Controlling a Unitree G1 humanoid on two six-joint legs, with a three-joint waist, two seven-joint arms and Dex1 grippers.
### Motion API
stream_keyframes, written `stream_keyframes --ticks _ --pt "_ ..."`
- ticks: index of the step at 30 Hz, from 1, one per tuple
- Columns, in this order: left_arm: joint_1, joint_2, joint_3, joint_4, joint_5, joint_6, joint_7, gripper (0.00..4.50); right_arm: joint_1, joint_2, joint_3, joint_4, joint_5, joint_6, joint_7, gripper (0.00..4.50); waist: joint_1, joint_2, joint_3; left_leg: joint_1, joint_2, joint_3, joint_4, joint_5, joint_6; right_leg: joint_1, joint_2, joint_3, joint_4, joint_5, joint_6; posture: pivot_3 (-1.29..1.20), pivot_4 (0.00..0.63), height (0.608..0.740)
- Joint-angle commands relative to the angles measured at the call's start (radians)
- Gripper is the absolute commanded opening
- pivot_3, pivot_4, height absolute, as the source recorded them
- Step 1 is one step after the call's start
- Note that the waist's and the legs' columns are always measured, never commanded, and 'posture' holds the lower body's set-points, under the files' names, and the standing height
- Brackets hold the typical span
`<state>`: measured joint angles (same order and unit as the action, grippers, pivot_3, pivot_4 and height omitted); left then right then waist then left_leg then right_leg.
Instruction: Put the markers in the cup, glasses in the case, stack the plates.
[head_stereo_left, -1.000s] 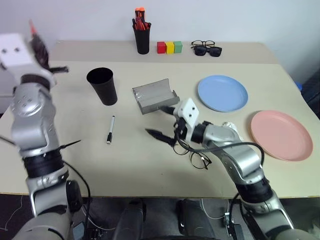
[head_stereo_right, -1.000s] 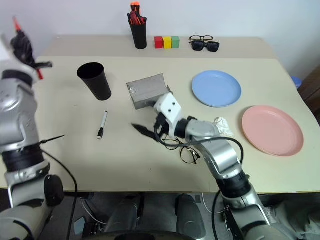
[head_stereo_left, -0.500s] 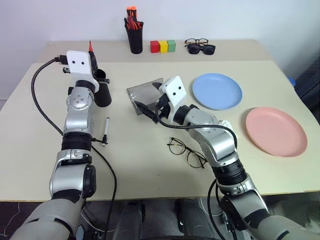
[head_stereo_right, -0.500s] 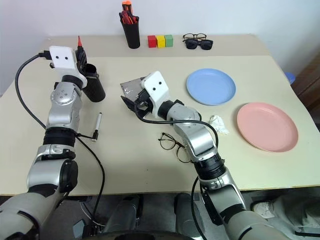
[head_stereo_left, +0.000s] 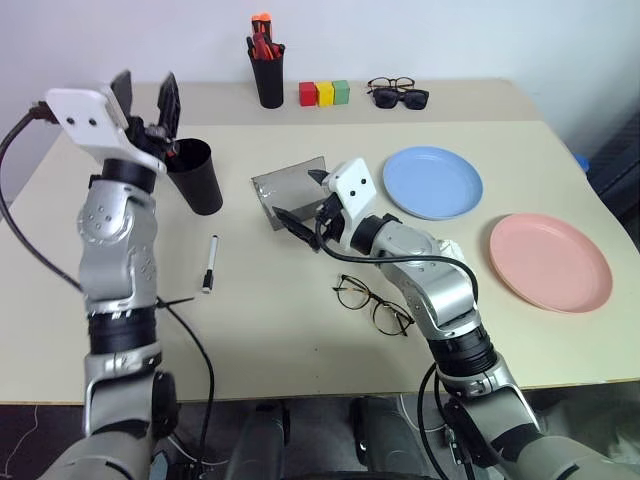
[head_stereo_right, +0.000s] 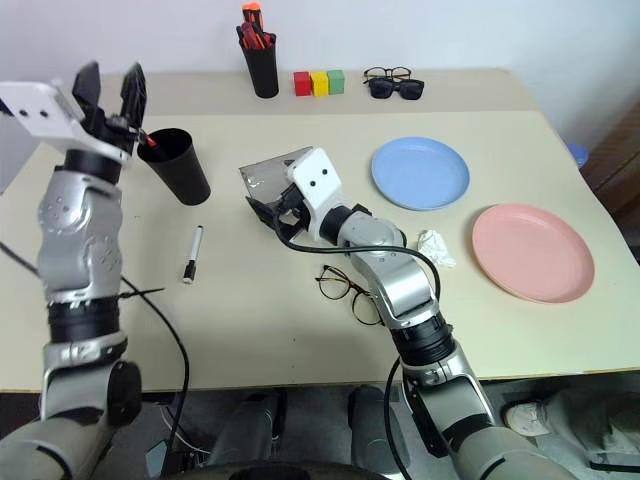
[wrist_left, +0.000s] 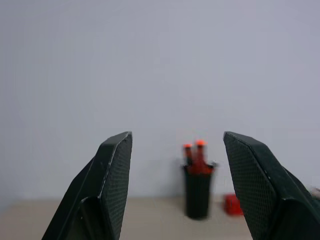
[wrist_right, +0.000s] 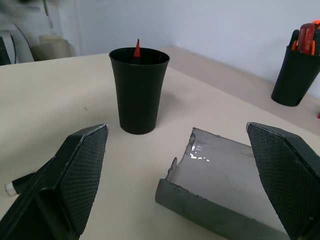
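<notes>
plates (head_stereo_left: 550, 263) are found apart on the right of the worktop (head_stereo_left: 300, 350): the salmon one near the right edge, the light blue one (head_stereo_left: 433, 182) further off and to its left, both shallow, round and smooth, so a thin rim could slide away when lifted from one side.

case (head_stereo_left: 292, 188), a grey oblong shell with a dull sheen, lies open at the middle, just past the right pincer (head_stereo_left: 300, 205), whose jaws are spread wide and grip nothing. a nudge from those jaws is judged likely to push the light shell further away.

cup (head_stereo_left: 194, 176), black tapered plastic, stands at the far left, with a red marker tip (wrist_right: 137, 48) seen poking above its rim. the left pincer (head_stereo_left: 146, 96) is held above it, jaws parted and empty. being narrow at the base, the cup could be tipped if its rim were clipped by an arm.

glasses (head_stereo_left: 374, 305), thin black wire with clear lenses, rest near the front edge beside the right forearm; the frame could be bent or dragged by a careless sweep.

white marker (head_stereo_left: 210, 264), slim and round with a black cap, lies near the cup and could roll if squeezed off-centre.
</notes>
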<state>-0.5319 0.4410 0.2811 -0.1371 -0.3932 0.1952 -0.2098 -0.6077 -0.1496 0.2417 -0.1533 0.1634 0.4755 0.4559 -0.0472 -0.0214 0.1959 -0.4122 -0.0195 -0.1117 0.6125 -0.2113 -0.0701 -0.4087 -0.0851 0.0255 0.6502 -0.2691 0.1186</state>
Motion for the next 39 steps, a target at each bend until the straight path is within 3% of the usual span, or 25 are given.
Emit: stream_keyframes --ticks 1,2,3,5,9,16,19,26,30,31,33,35,39 --pt "0.213 0.131 -0.026 -0.3 -0.105 0.326 -0.06 3.79 -0.008 -0.051 -0.055 -0.056 0.038 -0.015 0.058 4.5 -0.002 0.001 0.0 0.001 0.0 0.0 0.0 0.0 0.0 0.001 0.0 0.0 0.0 0.0 0.0 0.0 0.15 0.74" --pt "0.255 0.165 -0.029 -0.35 -0.11 0.41 -0.044 4.28 -0.005 -0.067 -0.064 -0.06 0.051 -0.015 0.078 4.5 -0.001 0.001 0.001 0.001 0.0 0.0 0.0 0.0 0.0 0.002 0.0 0.0 0.0 0.0 0.0 0.0 0.15 0.74" --pt "0.275 0.184 -0.025 -0.382 -0.124 0.501 -0.014 4.41 -0.004 -0.08 -0.069 -0.063 0.061 -0.015 0.094 4.5 0.004 0.001 0.001 0.001 0.0 0.0 0.0 0.0 0.0 0.002 0.0 0.0 0.0 0.0 0.0 0.0 0.15 0.74" --pt "0.288 0.201 -0.027 -0.41 -0.123 0.668 0.052 4.41 -0.002 -0.095 -0.073 -0.065 0.077 -0.015 0.119 4.5 0.01 0.0 0.001 0.001 0.0 -0.002 0.001 0.0 0.0 0.003 0.001 -0.001 0.0 0.0 0.0 0.0 0.15 0.74" --pt "0.204 0.127 -0.059 -0.346 -0.107 1.064 0.192 4.41 0.002 -0.097 -0.056 -0.077 0.092 -0.018 0.161 4.5 0.005 0.001 0.0 0.004 0.001 -0.003 0.001 0.0 0.0 0.006 0.002 -0.001 0.0 0.0 0.0 0.0 0.15 0.74" --pt "0.05 0.055 -0.061 -0.223 -0.096 1.369 0.171 4.41 0.021 -0.079 -0.025 -0.125 0.102 -0.003 0.172 4.5 0.002 0.001 0.001 0.004 0.001 -0.003 0.0 0.0 0.0 0.004 0.003 -0.001 0.0 0.0 0.0 0.0 0.15 0.74" --pt "0.022 0.06 -0.065 -0.194 -0.082 1.398 0.151 3.56 0.034 -0.086 -0.022 -0.14 0.1 0.001 0.169 4.5 0.002 0.001 0.001 0.004 0.001 -0.002 0.0 0.0 0.0 0.004 0.003 -0.001 0.0 0.0 -0.001 0.0 0.15 0.74" --pt "0.003 0.059 -0.078 -0.184 -0.041 1.347 0.119 0.18 0.05 -0.095 -0.026 -0.154 0.094 0.007 0.159 4.5 0.005 0.001 0.001 0.004 0.001 -0.002 0.0 0.0 0.0 0.004 0.002 -0.001 0.0 0.0 -0.001 0.0 0.15 0.74" --pt "0.013 0.068 -0.114 -0.25 0.011 1.042 0.076 0.03 0.045 -0.091 -0.026 -0.149 0.095 0.005 0.155 4.5 0.007 0.001 0.001 0.003 0.001 -0.002 0.0 0.0 -0.001 0.004 0.002 -0.001 0.0 0.0 -0.001 0.0 0.15 0.74" --pt "0.012 0.058 -0.127 -0.289 0.033 0.862 0.034 0.03 0.041 -0.089 -0.025 -0.142 0.092 0.001 0.154 4.5 0.008 0.001 0.001 0.003 0.001 -0.002 0.0 0.0 -0.001 0.004 0.002 -0.001 -0.001 0.0 -0.001 0.0 0.15 0.74" --pt "-0.031 0.022 -0.111 -0.322 -0.015 0.694 -0.059 0.03 0.031 -0.083 -0.023 -0.125 0.087 -0.009 0.15 4.5 0.011 0.0 0.001 0.003 0.001 -0.002 -0.001 0.0 -0.001 0.003 0.001 -0.001 -0.001 0.0 -0.001 0.0 0.15 0.74" --pt "-0.108 -0.039 -0.055 -0.269 -0.066 0.567 -0.097 0.03 0.012 -0.069 -0.028 -0.103 0.081 -0.023 0.138 4.5 0.025 0.0 0.001 0.002 0.001 -0.001 -0.001 0.001 -0.002 0.003 0.001 -0.001 -0.002 0.0 -0.001 0.0 0.15 0.74" --pt "-0.207 -0.042 -0.07 -0.054 0.105 0.349 0.016 0.03 -0.055 0.009 -0.068 -0.021 0.053 -0.066 0.035 4.5 0.02 0.003 -0.001 0.003 0.001 0.0 -0.001 0.001 -0.002 0.003 0.001 0.0 -0.003 0.0 -0.001 0.0 0.15 0.74"
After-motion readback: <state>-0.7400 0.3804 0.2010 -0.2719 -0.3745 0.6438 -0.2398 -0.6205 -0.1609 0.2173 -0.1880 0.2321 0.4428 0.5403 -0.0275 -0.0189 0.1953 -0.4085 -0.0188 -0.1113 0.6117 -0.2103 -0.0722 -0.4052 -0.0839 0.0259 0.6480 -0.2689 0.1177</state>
